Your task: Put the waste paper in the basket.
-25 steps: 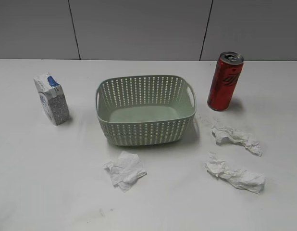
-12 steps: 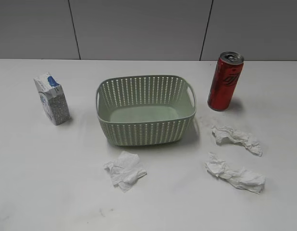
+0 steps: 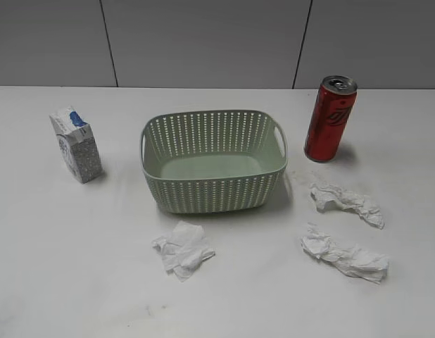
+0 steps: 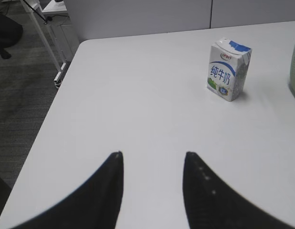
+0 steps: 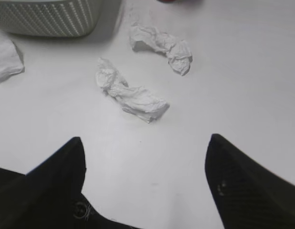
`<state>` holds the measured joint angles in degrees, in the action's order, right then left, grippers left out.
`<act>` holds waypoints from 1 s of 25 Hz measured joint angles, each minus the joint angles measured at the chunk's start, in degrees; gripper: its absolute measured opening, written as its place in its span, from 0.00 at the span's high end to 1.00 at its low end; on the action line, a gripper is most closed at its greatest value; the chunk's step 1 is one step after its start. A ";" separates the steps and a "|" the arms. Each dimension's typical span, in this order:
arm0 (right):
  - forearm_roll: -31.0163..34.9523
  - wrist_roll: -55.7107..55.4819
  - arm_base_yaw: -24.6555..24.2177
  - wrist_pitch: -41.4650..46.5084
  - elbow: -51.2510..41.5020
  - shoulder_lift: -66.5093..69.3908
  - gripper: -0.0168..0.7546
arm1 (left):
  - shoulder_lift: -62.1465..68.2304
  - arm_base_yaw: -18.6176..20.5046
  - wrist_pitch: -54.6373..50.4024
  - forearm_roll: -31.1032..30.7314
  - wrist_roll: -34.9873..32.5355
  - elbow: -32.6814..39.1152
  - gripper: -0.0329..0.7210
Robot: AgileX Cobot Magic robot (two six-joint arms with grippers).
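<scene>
While the pale green basket is sitting empty at the middle of the white worktop, all three wads of waste paper are lying outside it: one wad just in front of the basket's near wall, a second wad to its right below the red drink can, and a third wad nearer the camera. The right hand is hovering with its fingers spread wide and nothing between them, looking down on the third wad and the second beyond it. The left hand is also standing open and empty, facing the milk carton at the far left, well apart from any paper. These wads are looking thin, soft and very light, so I'm judging they will crush easily and could slip or trail loose flaps; the thickest crumpled middle of each is looking like the safest place to pinch, not the flimsy edges. The task is not yet begun, by the lie of things.
</scene>
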<state>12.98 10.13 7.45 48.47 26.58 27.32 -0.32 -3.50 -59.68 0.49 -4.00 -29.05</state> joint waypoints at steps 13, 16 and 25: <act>4.26 10.41 0.19 -6.08 7.30 34.08 0.22 | 0.00 0.00 0.00 0.01 0.00 0.00 0.51; 4.52 10.77 2.44 -7.97 9.65 41.64 0.22 | 0.00 0.00 0.00 0.13 0.00 0.00 0.29; -5.81 -5.26 19.10 -18.68 16.45 62.79 0.26 | 0.00 0.00 0.00 0.20 0.00 0.00 0.11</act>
<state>7.17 4.87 26.55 29.79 43.03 90.11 -0.32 -3.50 -59.68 0.69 -4.00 -29.05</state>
